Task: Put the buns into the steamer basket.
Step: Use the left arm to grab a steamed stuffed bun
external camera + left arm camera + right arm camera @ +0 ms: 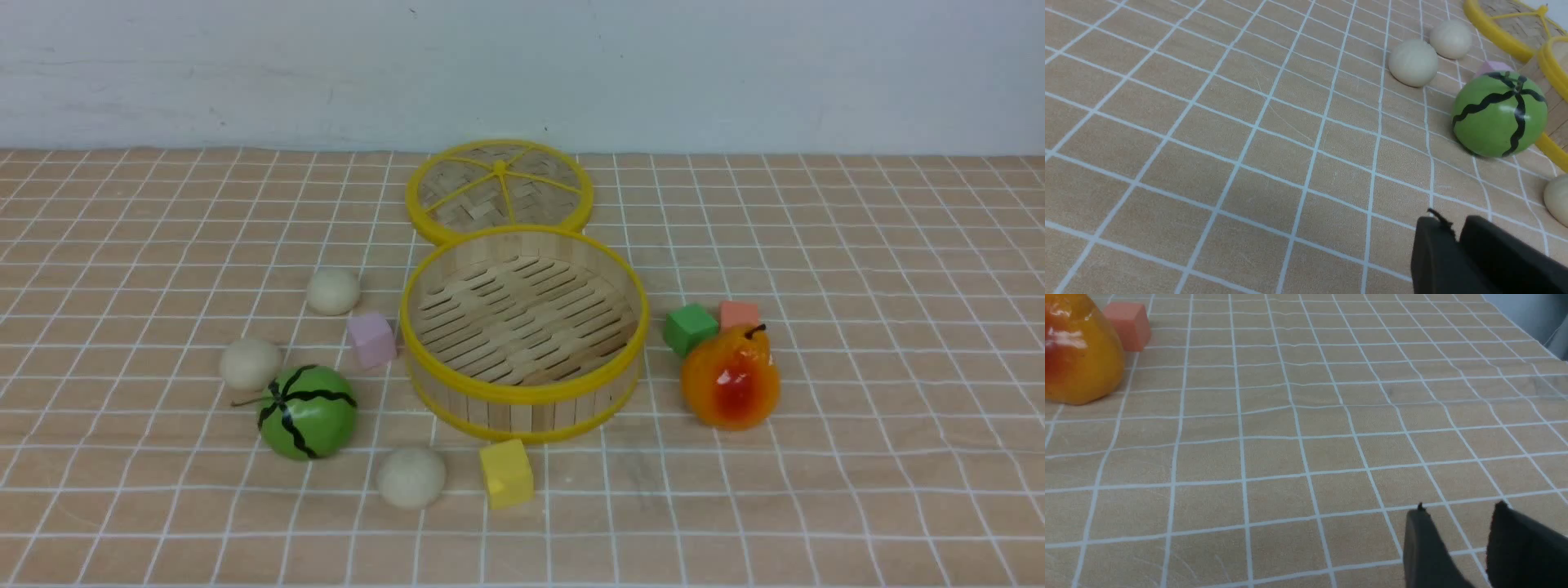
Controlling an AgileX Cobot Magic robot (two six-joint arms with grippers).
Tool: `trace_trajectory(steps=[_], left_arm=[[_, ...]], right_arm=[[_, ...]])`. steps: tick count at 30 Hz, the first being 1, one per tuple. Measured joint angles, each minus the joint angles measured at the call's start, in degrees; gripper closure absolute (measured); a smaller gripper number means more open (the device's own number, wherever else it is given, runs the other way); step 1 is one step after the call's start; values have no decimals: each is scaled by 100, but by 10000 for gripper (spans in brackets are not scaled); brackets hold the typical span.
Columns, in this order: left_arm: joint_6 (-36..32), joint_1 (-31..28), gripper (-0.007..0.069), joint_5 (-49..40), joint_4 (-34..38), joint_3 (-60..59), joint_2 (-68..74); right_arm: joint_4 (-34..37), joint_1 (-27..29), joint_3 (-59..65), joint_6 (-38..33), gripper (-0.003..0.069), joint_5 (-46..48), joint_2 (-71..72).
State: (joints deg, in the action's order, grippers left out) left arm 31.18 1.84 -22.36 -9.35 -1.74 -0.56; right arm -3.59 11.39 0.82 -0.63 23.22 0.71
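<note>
One wide worktop, covered with a tan cloth of white squares, lies under both grippers. The left gripper hangs low over it, its fingers slightly apart with nothing between them. The right gripper also hangs low, its fingers spread, and only bare cloth shows in the gap. The front view shows neither gripper.

The steamer basket stands upright with its slatted floor bare. From the left gripper it is ahead, behind the melon. The lid lies flat just beyond the basket and is the farthest thing from the left gripper.

The pear, orange with a red patch, stands ahead of the right gripper, well apart from it. The melon, green with black stripes, lies ahead of the left gripper, between it and the basket wall.

All three buns rest on the cloth outside the basket. The nearest bun is near the left gripper and close to the basket wall. The second bun and the third bun lie farther from that gripper than the melon.

The yellow block sits just beside the nearest bun. The pink block is just beside the basket. The green block and the salmon block stand behind the pear, farther from the right gripper.
</note>
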Motion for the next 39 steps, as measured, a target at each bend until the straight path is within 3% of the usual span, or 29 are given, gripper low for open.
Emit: trace_trajectory(steps=[30, 39], left_arm=[[0, 0, 507, 26, -155, 0, 0], [16, 0, 498, 970, -155, 0, 0]], right_arm=[[0, 0, 0, 0, 418, 0, 0], [0, 0, 0, 0, 418, 0, 0]])
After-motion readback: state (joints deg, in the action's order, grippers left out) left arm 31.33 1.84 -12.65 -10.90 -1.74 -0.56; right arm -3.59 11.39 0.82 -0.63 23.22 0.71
